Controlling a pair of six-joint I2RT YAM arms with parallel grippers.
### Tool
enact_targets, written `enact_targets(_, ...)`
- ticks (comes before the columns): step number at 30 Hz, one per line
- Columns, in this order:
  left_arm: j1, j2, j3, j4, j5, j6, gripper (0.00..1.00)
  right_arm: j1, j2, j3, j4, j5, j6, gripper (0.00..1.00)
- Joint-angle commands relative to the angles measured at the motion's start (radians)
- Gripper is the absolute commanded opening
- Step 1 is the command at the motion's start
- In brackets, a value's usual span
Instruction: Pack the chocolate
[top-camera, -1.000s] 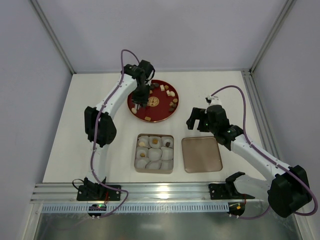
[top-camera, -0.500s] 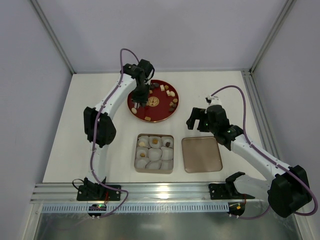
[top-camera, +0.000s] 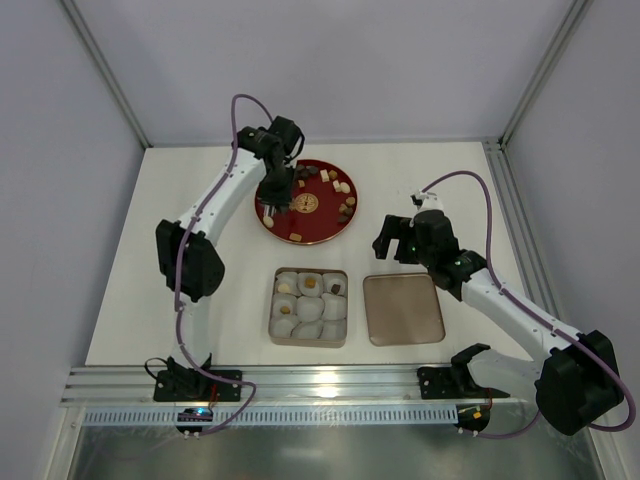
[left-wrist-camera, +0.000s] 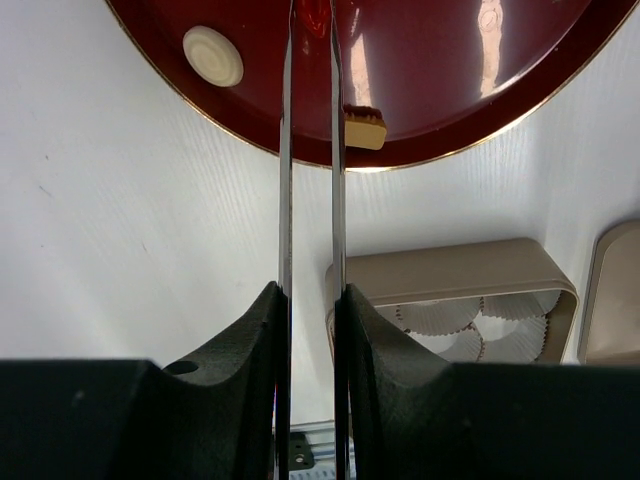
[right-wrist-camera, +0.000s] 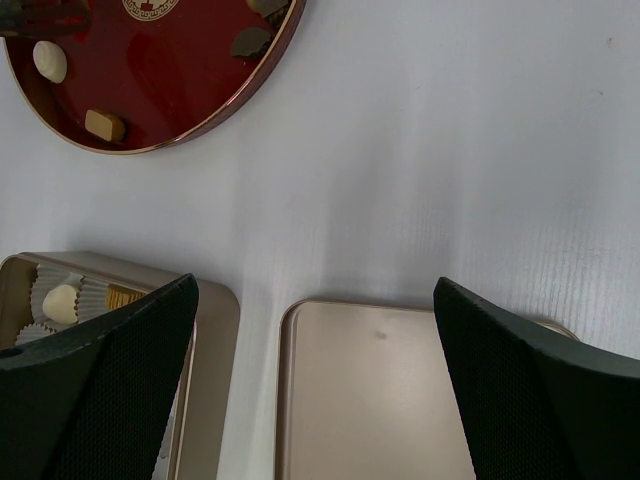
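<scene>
Several chocolate pieces, brown, tan and cream, lie scattered on the red plate (top-camera: 318, 225). My left gripper (top-camera: 270, 205) hangs over the plate's left side, its thin blades nearly shut and empty. In the left wrist view a cream round piece (left-wrist-camera: 213, 56) and a tan piece (left-wrist-camera: 365, 128) rest on the plate (left-wrist-camera: 450, 60) below. My right gripper (top-camera: 392, 240) hovers open and empty (right-wrist-camera: 315, 290) over the table between plate and lid.
A beige tin (top-camera: 272, 305) with white paper cups sits in front of the plate; three back cups hold chocolates (top-camera: 310, 283). Its flat lid (top-camera: 403, 309) lies to the right. Metal frame rails run along the table's near and right edges.
My left gripper has lifted and shifted slightly left over the plate, and its elbow swung left. The right arm has not moved.
</scene>
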Motion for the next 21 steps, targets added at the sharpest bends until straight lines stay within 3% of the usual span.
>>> enact_targets(1, -0.011, -0.087, -0.027, 0.001, 0.004, 0.001, 0.26, 0.006, 0.001, 0.008, 0.038, 0.005, 0.003, 1.0)
enact_targets(21, -0.091, -0.382, -0.332, 0.064, 0.032, -0.06, 0.27, 0.004, 0.063, 0.045, 0.062, 0.004, 0.003, 1.0)
